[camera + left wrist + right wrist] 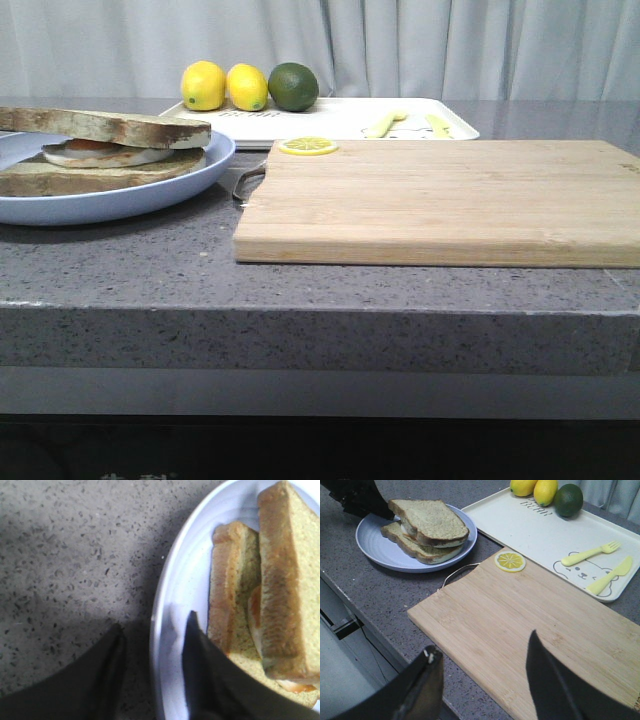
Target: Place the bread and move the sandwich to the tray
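Blue plate (pixel 380 547) carries the sandwich (pixel 427 529); left pincer (pixel 152 635) straddles its rim, right pincer (pixel 482 667) gapes.

A wooden cutting board (pixel 440 200) carries a lemon slice (pixel 307 146); two lemons (pixel 224 86) sit beside a lime (pixel 293 87).

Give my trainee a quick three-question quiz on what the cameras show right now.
1. True or false: the top bread already covers the egg on the plate.
2. What sits on the board's far corner: A) lemon slice, B) fork, C) lime?
3. Which gripper's fingers straddle the plate rim?

Key: 1 true; 2 A, the lemon slice; 3 the left gripper, open. The right gripper hangs open over the board.
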### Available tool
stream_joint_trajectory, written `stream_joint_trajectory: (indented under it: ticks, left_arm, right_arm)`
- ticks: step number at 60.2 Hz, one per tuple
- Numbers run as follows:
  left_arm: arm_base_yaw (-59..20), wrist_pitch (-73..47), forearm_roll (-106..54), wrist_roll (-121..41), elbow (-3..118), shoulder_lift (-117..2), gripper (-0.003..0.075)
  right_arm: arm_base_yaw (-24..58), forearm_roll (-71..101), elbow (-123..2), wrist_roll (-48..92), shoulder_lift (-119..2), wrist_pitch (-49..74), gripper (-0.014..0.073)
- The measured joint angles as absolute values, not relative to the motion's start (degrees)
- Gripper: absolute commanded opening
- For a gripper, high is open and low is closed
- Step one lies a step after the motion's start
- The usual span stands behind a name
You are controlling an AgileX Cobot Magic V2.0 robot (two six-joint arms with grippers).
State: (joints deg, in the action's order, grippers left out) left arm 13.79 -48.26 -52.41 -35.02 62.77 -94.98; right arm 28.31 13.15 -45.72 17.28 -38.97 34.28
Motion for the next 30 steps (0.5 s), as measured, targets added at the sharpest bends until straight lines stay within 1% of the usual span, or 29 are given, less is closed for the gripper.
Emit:
stream_joint_trajectory:
  ticks: [7, 11, 20, 30]
  left_arm:
    - [13.8, -48.3, -52.4, -35.0, 62.8, -95.1, 0.0024]
    - [13.8, -48.3, -52.4, -35.0, 62.8, -95.1, -0.0019]
    - [13.8, -48.8, -53.5, -35.0, 62.9, -95.3, -0.0017]
    - [13.7, -51.0, -53.5, -35.6, 65.6, -94.6, -0.0017]
  right_arm:
    - [28.3, 13.1, -45.7, 17.3, -39.0, 34.3, 0.0402]
    - [28.3, 13.1, -45.7, 17.3, -39.0, 34.3, 0.0402]
    - [28.3, 13.1, -45.7, 17.3, -39.0, 34.3, 0.0402]
    - [28.3, 13.1, -45.7, 17.3, -39.0, 34.3, 0.0402]
